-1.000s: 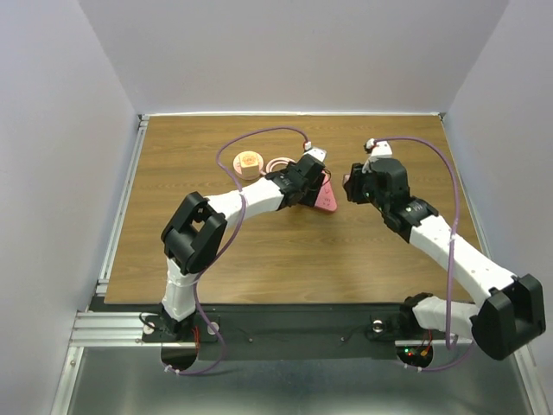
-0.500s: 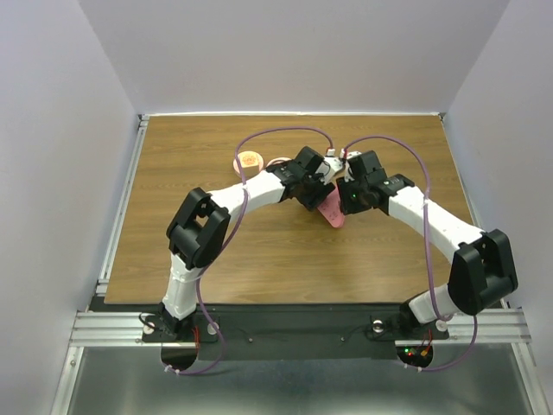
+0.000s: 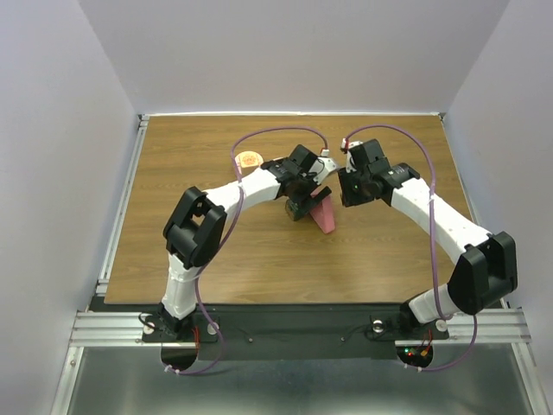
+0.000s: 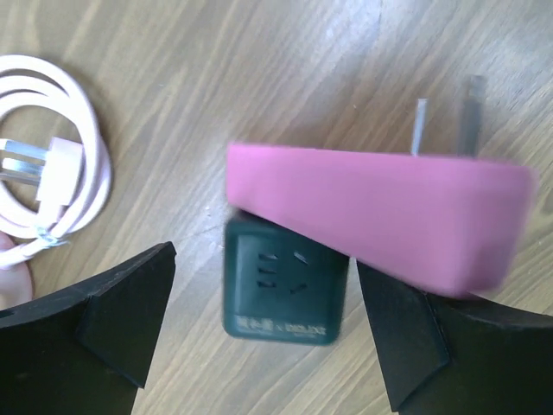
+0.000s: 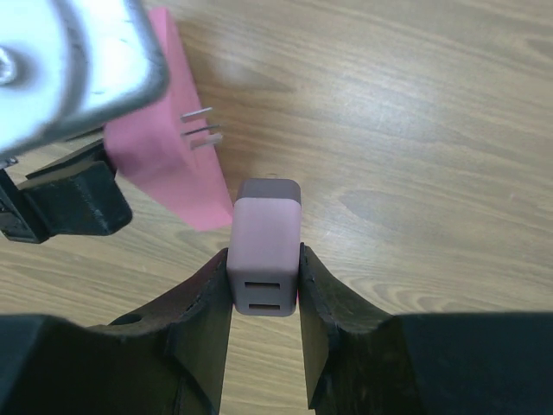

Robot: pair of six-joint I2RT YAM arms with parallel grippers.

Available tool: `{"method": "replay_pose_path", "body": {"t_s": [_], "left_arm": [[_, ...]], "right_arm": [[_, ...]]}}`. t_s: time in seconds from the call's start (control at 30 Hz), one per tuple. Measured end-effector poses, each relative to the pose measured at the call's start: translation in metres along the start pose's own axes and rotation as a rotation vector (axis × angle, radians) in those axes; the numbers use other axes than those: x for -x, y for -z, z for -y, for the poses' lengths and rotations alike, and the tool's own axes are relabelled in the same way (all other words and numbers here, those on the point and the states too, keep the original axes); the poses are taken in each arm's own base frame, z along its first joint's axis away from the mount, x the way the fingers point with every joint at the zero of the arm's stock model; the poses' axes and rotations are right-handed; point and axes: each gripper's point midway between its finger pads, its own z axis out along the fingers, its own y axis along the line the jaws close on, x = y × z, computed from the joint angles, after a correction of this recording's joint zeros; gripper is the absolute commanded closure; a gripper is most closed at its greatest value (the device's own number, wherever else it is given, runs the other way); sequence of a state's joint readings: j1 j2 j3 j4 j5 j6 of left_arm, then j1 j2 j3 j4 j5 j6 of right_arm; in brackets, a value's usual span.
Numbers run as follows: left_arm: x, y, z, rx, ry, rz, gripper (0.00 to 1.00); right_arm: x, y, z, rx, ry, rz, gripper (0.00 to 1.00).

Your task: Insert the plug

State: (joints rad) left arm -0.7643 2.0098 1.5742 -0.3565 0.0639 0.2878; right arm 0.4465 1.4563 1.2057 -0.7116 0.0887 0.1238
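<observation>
Fingers [image 5: 203, 324] on the right arm pinch a mauve charger [image 5: 264, 238], one finger on each long side. In the right wrist view you see its two USB ports as dark open slots facing the camera. Its far end points past the pink plug [image 5: 168, 164] and lies just beside that plug's lower corner; you cannot tell from this view whether they touch. Check the left wrist view next: the left fingers [image 4: 112, 320] are spread wide, and neither one can be seen gripping anything. Between them in that view sits the green socket block [image 4: 281, 290], with its slotted face turned to the camera and the slots visible as dark openings. The pink plug crosses the block's upper right corner, in front of it. The plug's metal prongs [image 4: 471, 112] stick out from its far edge, free over the table [image 3: 389, 251] and not seated in any slot. From the top view, note that both arms meet near the middle of the table, with the pink plug tilted between them. A coiled white cable [image 4: 60, 173] lies well to the left of the socket block, and a round peach object [image 3: 249, 160] rests beyond it.
</observation>
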Motion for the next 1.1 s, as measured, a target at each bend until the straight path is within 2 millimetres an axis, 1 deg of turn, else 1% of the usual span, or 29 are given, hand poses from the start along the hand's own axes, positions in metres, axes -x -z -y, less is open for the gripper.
{"method": "replay_pose_path", "body": {"t_s": [0.07,0.13,0.23,0.33,0.47,0.73,0.83,0.97,1.07,1.1], "left_arm": [[0.003,0.003,-0.003,-0.003,0.006,0.02,0.03],[0.011,0.008,-0.006,-0.004,0.007,0.051,0.03],[0.022,0.016,-0.01,-0.003,0.011,0.093,0.03],[0.026,0.018,-0.012,0.002,0.011,0.123,0.03],[0.022,0.022,-0.006,-0.018,0.009,0.137,0.03],[0.04,0.022,0.005,-0.089,-0.002,0.207,0.03],[0.052,0.019,0.006,-0.105,-0.006,0.23,0.03],[0.066,0.009,0.005,-0.119,-0.009,0.251,0.03],[0.076,-0.002,0.004,-0.128,-0.009,0.265,0.03],[0.079,-0.01,0.003,-0.13,-0.008,0.265,0.03]], "right_arm": [[0.006,0.004,0.0,-0.003,-0.001,0.014,1.0],[0.01,0.006,0.001,-0.006,-0.002,0.021,1.0],[0.011,0.007,0.001,-0.01,-0.003,0.021,1.0],[0.009,0.007,0.002,-0.014,-0.005,0.017,1.0],[0.009,0.007,0.002,-0.013,-0.006,0.018,1.0],[0.013,0.014,0.002,-0.011,-0.014,0.04,1.0],[0.015,0.018,0.003,-0.013,-0.021,0.053,1.0],[0.018,0.022,0.005,-0.027,-0.034,0.07,1.0],[0.019,0.025,0.007,-0.039,-0.043,0.082,1.0],[0.02,0.027,0.008,-0.045,-0.047,0.089,0.99]]}}
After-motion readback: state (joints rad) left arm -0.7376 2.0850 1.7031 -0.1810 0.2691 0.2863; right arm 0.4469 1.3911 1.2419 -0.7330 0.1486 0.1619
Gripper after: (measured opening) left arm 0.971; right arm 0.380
